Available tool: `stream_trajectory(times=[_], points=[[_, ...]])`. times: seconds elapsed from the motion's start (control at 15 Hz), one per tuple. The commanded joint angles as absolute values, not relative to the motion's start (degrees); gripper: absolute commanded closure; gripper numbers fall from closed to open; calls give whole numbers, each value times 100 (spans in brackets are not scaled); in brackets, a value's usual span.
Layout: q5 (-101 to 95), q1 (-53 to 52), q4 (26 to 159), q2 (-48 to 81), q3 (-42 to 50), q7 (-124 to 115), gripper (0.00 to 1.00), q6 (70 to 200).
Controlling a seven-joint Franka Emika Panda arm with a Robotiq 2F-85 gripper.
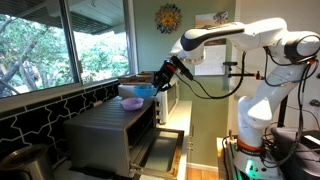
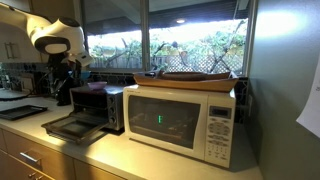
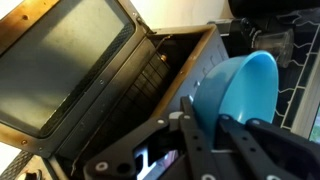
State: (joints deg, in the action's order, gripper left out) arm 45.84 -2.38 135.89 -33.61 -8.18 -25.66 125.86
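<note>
We pinch the blue bowl (image 3: 245, 85) by its rim in the claw (image 3: 207, 118), its only thin edge, so it hangs tilted over the toaster oven (image 1: 105, 135), whose door (image 1: 155, 150) lies open.

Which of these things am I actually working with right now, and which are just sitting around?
In hand:
- gripper, shut on blue bowl

Lying about:
- toaster oven, door open
- microwave
- brown tray on top of it

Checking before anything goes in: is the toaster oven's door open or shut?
Open: the door lies folded down flat in front, and the rack inside shows.
</note>
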Motion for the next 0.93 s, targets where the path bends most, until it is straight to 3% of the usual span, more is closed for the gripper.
stream_trajectory(times=[0.0,0.8,0.87], points=[[4313,-36,12939,-2632,-1018,-3161,96,12756],[2532,-114,11892,-1697,-951,-4097,96,12192],[2473,-131,11838,-1649,-953,-4152,87,12169]])
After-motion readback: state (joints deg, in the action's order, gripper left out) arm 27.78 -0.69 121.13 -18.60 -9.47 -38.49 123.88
